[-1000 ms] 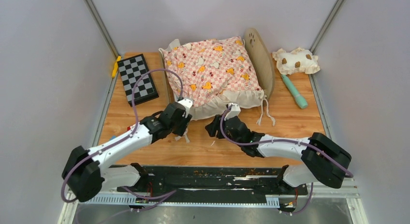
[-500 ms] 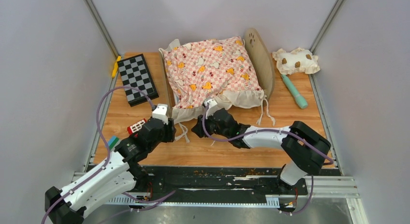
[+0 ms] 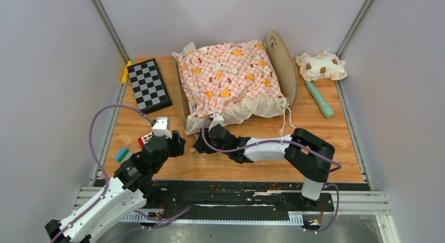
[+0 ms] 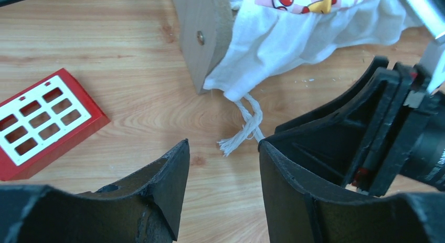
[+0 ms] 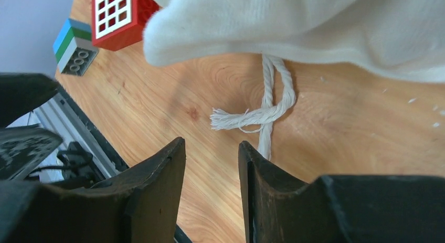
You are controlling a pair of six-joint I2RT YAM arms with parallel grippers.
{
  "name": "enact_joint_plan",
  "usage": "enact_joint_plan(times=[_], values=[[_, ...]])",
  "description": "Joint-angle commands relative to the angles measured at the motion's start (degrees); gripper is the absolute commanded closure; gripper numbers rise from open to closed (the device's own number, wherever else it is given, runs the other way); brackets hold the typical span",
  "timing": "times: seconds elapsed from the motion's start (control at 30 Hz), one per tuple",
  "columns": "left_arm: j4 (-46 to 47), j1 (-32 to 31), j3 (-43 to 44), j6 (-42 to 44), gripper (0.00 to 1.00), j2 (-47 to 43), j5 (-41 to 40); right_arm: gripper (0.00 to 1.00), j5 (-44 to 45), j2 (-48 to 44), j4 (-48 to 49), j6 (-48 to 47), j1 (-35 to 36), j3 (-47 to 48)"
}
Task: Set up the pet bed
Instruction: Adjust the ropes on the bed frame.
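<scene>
The pet bed (image 4: 202, 38) lies crosswise on the surface (image 3: 315, 133), its headboard (image 3: 281, 59) to the right, under the pink cushion (image 3: 228, 75). The 2 pincers face its foot-end corner. The left pincer (image 4: 223, 148) is released and empty. The right pincer (image 5: 210, 148) is parted, empty, and seemingly nearer the tie cord (image 5: 270, 109).

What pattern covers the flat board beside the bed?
The flat rectangular board shows black-and-grey checks; top external view.
</scene>
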Motion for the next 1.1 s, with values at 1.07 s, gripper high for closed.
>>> enact_joint_plan(times=[1.07], values=[[-3.6, 0.1, -1.2, -3.3, 0.39, -13.4, -9.3, 0.6, 13.7, 12.2, -22.5, 20.5, 4.5, 17.9]])
